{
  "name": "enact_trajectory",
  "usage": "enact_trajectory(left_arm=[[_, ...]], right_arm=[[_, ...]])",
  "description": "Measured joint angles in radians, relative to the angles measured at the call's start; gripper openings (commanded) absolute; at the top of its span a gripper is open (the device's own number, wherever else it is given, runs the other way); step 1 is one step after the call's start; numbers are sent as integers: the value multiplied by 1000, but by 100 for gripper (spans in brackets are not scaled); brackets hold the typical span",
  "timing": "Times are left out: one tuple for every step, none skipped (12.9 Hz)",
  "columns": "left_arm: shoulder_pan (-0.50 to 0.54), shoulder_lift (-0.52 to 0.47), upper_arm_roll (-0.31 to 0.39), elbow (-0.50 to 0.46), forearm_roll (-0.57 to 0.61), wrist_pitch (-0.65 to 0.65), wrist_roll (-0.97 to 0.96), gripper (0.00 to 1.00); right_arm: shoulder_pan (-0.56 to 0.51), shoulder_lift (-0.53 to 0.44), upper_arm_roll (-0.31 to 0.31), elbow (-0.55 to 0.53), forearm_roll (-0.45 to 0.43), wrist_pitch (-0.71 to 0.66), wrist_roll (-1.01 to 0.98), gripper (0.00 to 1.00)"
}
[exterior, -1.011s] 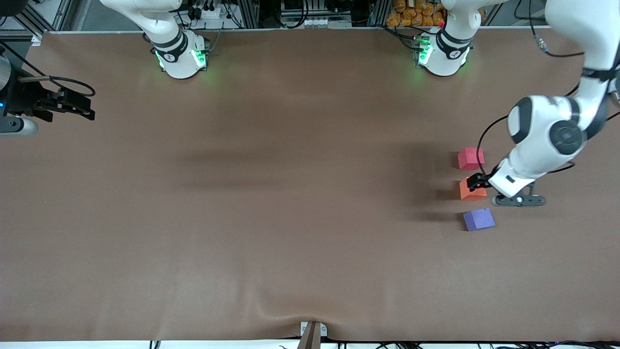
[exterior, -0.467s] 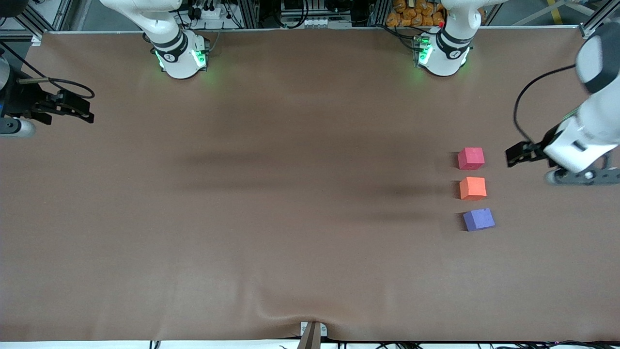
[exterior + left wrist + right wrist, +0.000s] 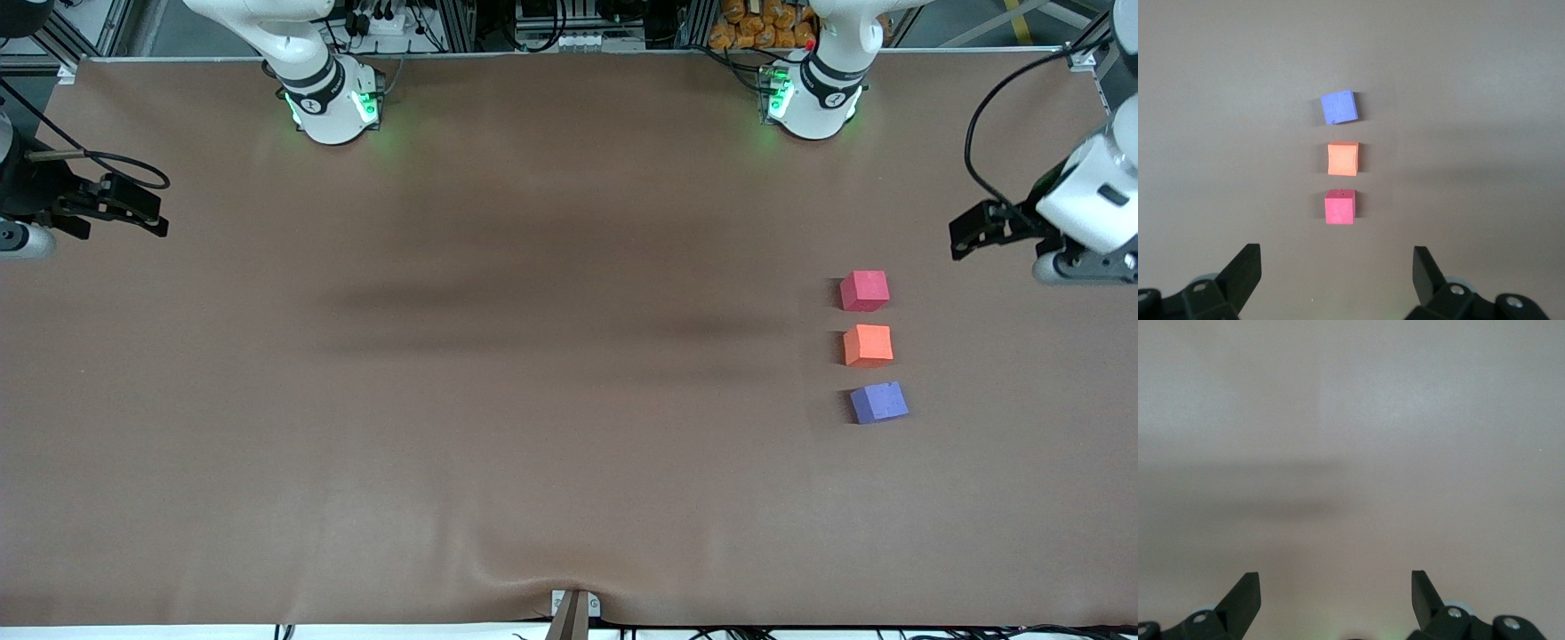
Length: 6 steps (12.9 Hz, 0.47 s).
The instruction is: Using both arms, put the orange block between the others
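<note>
Three small matte foam cubes in a row on the smooth brown table (image 3: 533, 400), toward the left arm's end, apart from one another: pinkish-red cube (image 3: 864, 291) farthest from the front camera, orange block (image 3: 868, 345) between, purple-blue cube (image 3: 878, 402) nearest. Left gripper (image 3: 965, 233) spread, empty, raised near the row. Right gripper (image 3: 142, 206) spread, empty, waiting over its own end

The left gripper (image 3: 973, 233) is no longer down at the orange block (image 3: 868, 345). It lifts up and swings away toward the left arm's end of the surface (image 3: 533, 400). The right gripper (image 3: 133, 209) stays almost still.
</note>
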Motion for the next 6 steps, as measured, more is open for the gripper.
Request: enact_trajectory(left_arm=[[-8,-15,4,0,-7,-4,0,100],[-36,-27,20,-2,-10,-8,-3,100],[-72,-39,46,-5,-10,-13,-7,100],[-99,-47,69,-7,-10,-21,-7,100],[-113,-54,87,-8,-16,-24,-7,100],[-125,-58,111,-8,-35,-24,-5,100]], right_arm=[[0,0,-1,0,0,0,0,100],[0,0,-1,0,0,0,0,100],[0,0,-1,0,0,0,0,100],[0,0,-2,0,0,0,0,100],[0,0,-2,0,0,0,0,100],[0,0,-2,0,0,0,0,100]])
